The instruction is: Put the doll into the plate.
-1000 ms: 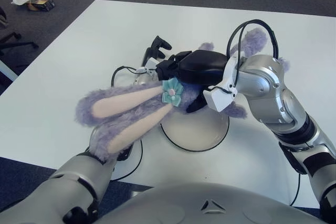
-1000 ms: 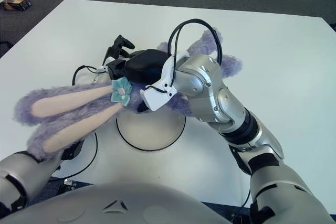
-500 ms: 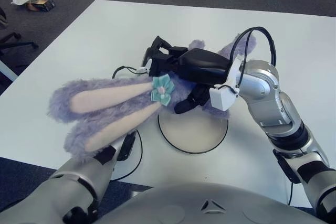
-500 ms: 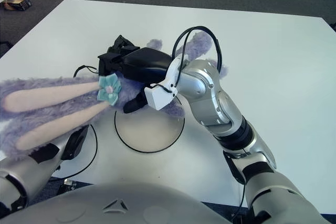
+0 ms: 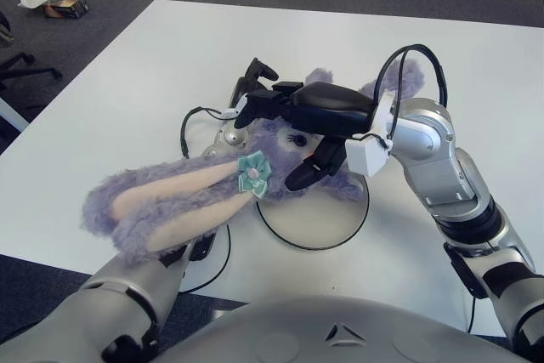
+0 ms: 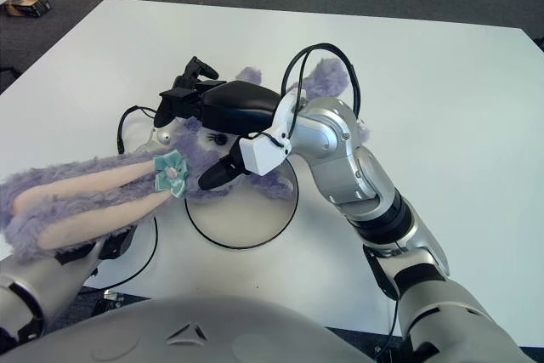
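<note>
Purple plush rabbit doll [image 5: 280, 146], teal bow on ears, lying across white black-rimmed plate [image 5: 314, 214], ears overhanging left

Doll [image 5: 212, 189] and right hand [image 5: 293, 116] are crowding the plate [image 5: 327, 227]; far and right table [image 5: 476, 65] lying open.

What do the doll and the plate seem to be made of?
The doll looks like soft plush: shaggy lilac pile, smoother pink fabric inside the ears, and a teal cloth flower. The plate looks hard and smooth, white with a thin dark rim, perhaps ceramic or plastic; the look does not settle which. The right hand is over the doll.
</note>
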Action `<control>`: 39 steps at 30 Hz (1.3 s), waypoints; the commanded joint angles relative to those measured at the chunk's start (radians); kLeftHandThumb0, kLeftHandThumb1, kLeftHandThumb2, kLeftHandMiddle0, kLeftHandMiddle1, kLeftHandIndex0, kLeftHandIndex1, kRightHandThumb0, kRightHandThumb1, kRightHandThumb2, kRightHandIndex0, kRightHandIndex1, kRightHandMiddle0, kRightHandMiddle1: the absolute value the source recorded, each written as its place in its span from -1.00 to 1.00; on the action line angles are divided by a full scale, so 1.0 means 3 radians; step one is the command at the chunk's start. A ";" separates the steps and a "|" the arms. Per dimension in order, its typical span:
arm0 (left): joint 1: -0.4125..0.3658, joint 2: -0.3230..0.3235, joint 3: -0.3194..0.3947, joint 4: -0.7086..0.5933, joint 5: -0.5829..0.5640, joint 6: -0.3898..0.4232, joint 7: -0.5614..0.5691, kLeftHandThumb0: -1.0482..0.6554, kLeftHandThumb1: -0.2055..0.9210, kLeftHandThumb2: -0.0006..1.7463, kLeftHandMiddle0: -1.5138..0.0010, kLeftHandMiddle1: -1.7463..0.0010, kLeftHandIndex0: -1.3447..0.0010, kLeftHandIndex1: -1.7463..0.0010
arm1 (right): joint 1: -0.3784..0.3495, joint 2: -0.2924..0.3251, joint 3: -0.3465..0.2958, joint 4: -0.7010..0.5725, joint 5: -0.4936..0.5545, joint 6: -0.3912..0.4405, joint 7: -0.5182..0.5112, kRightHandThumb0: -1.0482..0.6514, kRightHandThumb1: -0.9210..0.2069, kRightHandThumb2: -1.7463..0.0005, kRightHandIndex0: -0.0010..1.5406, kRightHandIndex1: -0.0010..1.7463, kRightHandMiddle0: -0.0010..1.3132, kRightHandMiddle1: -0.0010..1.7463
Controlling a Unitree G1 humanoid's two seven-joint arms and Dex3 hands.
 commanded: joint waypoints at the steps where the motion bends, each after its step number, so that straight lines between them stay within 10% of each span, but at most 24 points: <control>1: 0.0108 -0.0067 -0.0021 0.0069 0.0032 0.0152 -0.0016 0.23 0.35 0.20 0.36 -0.97 0.74 -1.00 | -0.0098 -0.0056 -0.0068 0.0019 0.0095 -0.0016 0.0041 -0.55 -0.65 0.23 -0.90 -0.29 -1.00 -0.40; 16: 0.0125 -0.0045 -0.0153 0.0046 0.0204 0.0093 0.0220 0.23 0.32 0.23 0.36 -0.99 0.73 -1.00 | -0.0001 -0.0202 -0.0114 -0.0067 0.0036 -0.0054 -0.0047 -0.75 -0.94 0.37 -0.94 -0.37 -1.00 -0.40; 30: 0.0095 -0.0054 -0.0196 0.0010 0.0199 0.0194 0.0128 0.22 0.19 0.33 0.30 -1.00 0.64 -1.00 | -0.0092 -0.0458 -0.0102 -0.0130 0.0079 -0.0205 0.0165 -0.95 -1.00 0.05 -1.00 -0.59 -1.00 -0.47; 39: 0.0068 -0.0023 -0.0208 0.0042 0.0202 0.0221 0.0032 0.22 0.20 0.32 0.30 -1.00 0.64 -0.98 | 0.0077 -0.0691 -0.0217 -0.0217 -0.0324 -0.0953 -0.0191 -0.95 -1.00 -0.05 -1.00 -0.93 -1.00 -0.75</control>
